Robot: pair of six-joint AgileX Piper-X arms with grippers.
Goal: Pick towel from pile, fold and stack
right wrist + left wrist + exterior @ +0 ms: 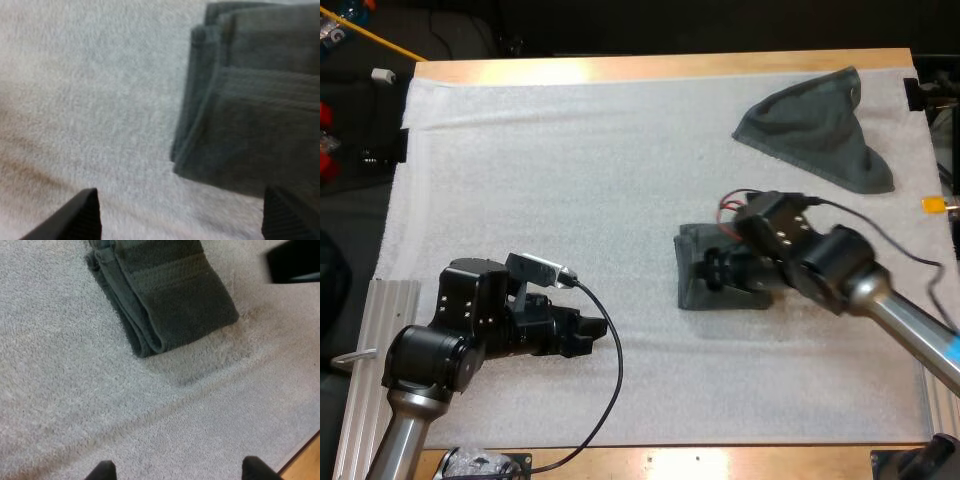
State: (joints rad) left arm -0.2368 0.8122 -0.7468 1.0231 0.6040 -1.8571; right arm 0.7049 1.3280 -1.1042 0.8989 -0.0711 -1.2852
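Right gripper: fingers wide apart, nothing held, high over the edge of the folded towel mid-mat. Left gripper: fingers spread, empty, over bare mat, folded towel ahead of it. Crumpled towel at far right corner, well apart.

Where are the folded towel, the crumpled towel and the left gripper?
folded towel (170, 295), left wrist view, on its top layer.
crumpled towel (815, 130), high view, on its middle.
left gripper (180, 469), left wrist view, midway between its open fingers.
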